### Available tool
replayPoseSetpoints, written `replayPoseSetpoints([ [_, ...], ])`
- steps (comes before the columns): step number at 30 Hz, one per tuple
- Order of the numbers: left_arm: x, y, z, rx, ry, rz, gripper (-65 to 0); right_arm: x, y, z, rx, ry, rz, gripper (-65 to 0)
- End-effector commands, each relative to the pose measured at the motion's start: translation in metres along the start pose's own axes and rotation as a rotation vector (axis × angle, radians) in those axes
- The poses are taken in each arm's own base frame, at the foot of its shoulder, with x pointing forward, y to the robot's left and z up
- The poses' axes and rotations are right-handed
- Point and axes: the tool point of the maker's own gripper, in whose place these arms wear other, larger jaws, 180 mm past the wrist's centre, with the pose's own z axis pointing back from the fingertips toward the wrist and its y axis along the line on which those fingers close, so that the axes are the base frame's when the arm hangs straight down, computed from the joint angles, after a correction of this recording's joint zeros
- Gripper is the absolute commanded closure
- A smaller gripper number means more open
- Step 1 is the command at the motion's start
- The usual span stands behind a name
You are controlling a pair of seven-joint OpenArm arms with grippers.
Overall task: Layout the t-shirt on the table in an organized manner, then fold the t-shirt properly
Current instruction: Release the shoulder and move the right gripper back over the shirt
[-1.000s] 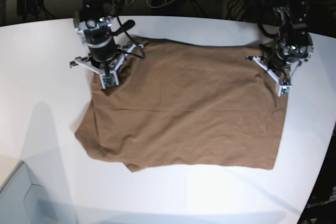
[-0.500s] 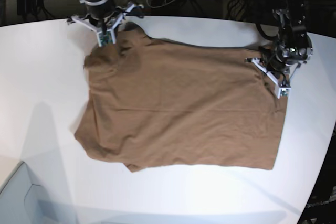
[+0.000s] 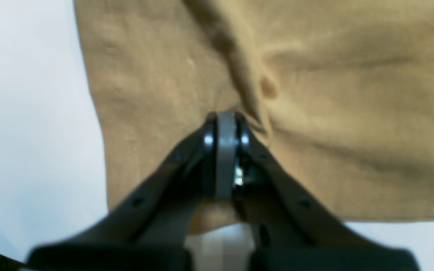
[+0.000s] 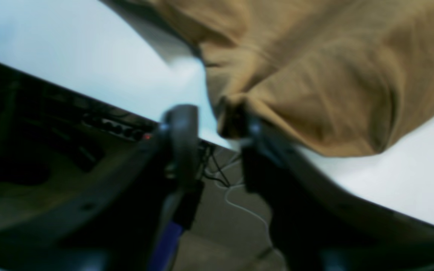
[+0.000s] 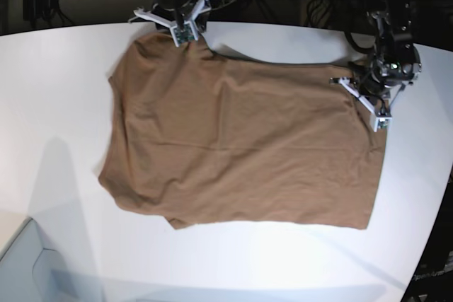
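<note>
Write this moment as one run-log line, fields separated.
phase: spreading | t-shirt: on table | left claw: shut on t-shirt | right claw: open

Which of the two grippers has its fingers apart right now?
The right gripper, at the shirt's far corner by the table edge, has a clear gap between its fingers. The left gripper is pinched shut on cloth.

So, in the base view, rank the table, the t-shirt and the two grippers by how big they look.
1. table
2. t-shirt
3. left gripper and right gripper: they look about alike, so I won't rank them.
</note>
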Motion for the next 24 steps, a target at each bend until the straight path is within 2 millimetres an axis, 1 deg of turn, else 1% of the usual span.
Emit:
replayPoseSetpoints([
  [1,0.011,0.008,0.005,0.019,-0.033,-0.012,0.0,0.002,-0.006,0.004,-0.012,-0.016,0.003,-25.2],
  [3,0.015,0.017,0.007,0.037,-0.035,-0.026,0.0,-0.006,-0.019,0.005,-0.046,0.004,0.0,-30.2],
  [5,0.017,0.023,0.008,0.05,-0.039,-0.037,0.0,-0.018,-0.039,0.009,-0.104,0.03,-0.015,-32.9],
  [8,0.022,0.035,0.012,0.073,-0.044,-0.055,0.0,-0.03,-0.068,0.014,-0.182,0.059,-0.026,-33.1],
  [11,0.026,0.036,0.015,0.077,-0.056,-0.062,0.0,-0.039,-0.092,0.02,-0.249,0.083,-0.035,-33.1],
  [13,0.031,0.033,0.021,0.079,-0.079,-0.074,0.0,-0.043,-0.11,0.024,-0.301,0.092,-0.045,-33.1],
  [15,0.042,0.031,0.03,0.081,-0.117,-0.087,0.0,-0.04,-0.125,0.026,-0.343,0.09,-0.053,-33.1],
  [16,0.043,0.029,0.035,0.081,-0.128,-0.097,-0.3,-0.038,-0.133,0.026,-0.366,0.083,-0.065,-33.1],
  [18,0.052,0.026,0.047,0.085,-0.172,-0.114,-0.4,-0.039,-0.152,0.032,-0.425,0.084,-0.088,-33.1],
  [20,0.059,0.033,0.058,0.107,-0.208,-0.106,-0.5,-0.037,-0.168,0.035,-0.471,0.075,-0.096,-33.1],
  [22,0.068,0.04,0.071,0.132,-0.25,-0.091,-0.5,-0.031,-0.177,0.035,-0.492,0.056,-0.099,-33.1],
  [24,0.076,0.044,0.082,0.15,-0.287,-0.088,-0.5,-0.023,-0.179,0.032,-0.493,0.033,-0.099,-33.1],
])
